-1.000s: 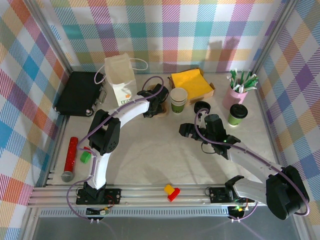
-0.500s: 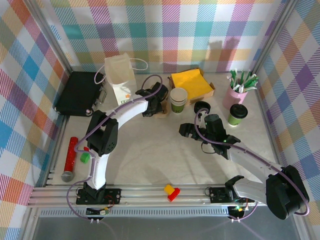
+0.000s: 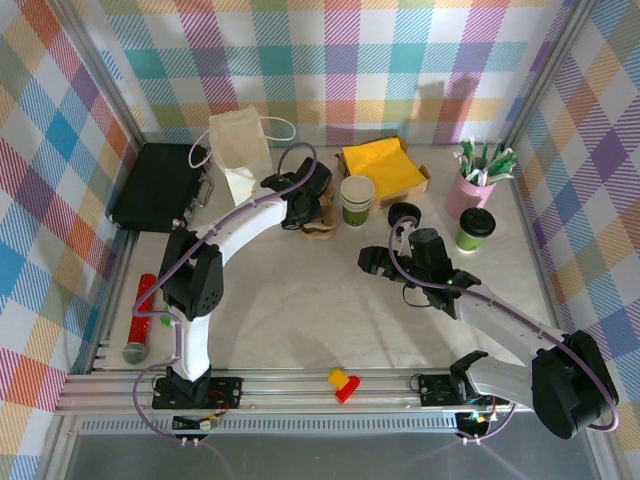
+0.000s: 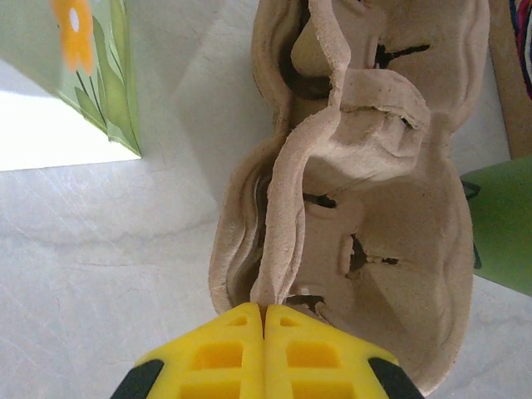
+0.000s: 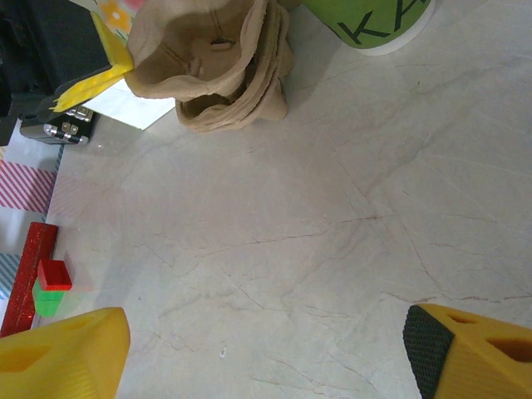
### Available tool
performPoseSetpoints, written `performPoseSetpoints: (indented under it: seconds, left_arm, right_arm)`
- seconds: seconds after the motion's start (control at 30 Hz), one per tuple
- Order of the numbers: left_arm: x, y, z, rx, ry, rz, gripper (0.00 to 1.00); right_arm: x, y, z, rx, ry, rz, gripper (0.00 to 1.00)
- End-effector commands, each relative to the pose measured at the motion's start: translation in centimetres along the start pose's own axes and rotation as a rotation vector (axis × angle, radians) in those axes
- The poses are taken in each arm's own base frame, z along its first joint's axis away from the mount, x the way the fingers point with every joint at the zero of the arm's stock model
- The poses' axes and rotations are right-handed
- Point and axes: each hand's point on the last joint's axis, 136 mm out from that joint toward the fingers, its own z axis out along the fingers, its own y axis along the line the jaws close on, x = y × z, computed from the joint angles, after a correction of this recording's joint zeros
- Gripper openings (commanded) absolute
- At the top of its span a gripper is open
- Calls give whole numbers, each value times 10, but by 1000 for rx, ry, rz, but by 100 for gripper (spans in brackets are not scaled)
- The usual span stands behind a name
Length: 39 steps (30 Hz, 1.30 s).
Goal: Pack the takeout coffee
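Observation:
The takeout coffee (image 3: 475,228), a small green cup with a black lid, stands at the right of the table, apart from both grippers. My left gripper (image 4: 264,309) is shut on the outer rim of a brown pulp cup carrier (image 4: 366,191). That carrier (image 3: 321,229) lies between the white paper bag (image 3: 240,150) and a stack of lidless cups (image 3: 356,198), with the left gripper (image 3: 303,208) over it. My right gripper (image 5: 266,357) hangs open over bare tabletop, left of the coffee, nothing between its fingers. In the top view the right gripper (image 3: 390,278) sits mid-table.
A black case (image 3: 160,185) lies at the back left. A box of yellow napkins (image 3: 385,165), a pink cup of straws (image 3: 478,185) and a loose black lid (image 3: 405,213) stand at the back. A red stick (image 3: 140,318) and small blocks (image 3: 343,383) lie near the front.
My left jaws have closed fully on the carrier's rim, and the left arm's elbow has swung to the left. The right arm has not moved.

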Motion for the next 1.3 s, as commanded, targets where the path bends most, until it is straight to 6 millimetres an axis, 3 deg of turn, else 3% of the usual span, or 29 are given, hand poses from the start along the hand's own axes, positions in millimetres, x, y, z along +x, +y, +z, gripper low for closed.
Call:
performPoseSetpoints:
  seconds: [0.0, 0.27, 0.57, 0.8, 0.97, 1.27]
  left_arm:
    - [-6, 6, -24, 20, -4, -20, 0]
    - [-9, 6, -46, 56, -9, -31, 0]
    - [7, 12, -63, 106, 42, -45, 0]
    - [28, 22, -45, 103, 90, -51, 0]
    - [32, 22, -32, 107, 98, -56, 1]
    - [31, 20, -18, 107, 96, -47, 19]
  right_arm:
    - [-11, 12, -2, -32, -29, -6, 87]
    - [-12, 12, -3, -33, -31, -5, 87]
    - [-12, 12, -3, -33, -34, -4, 87]
    - [-11, 12, -3, -31, -32, -4, 87]
    - [-12, 12, -3, -30, -33, -3, 87]
    - [-12, 11, -4, -28, -36, -2, 87]
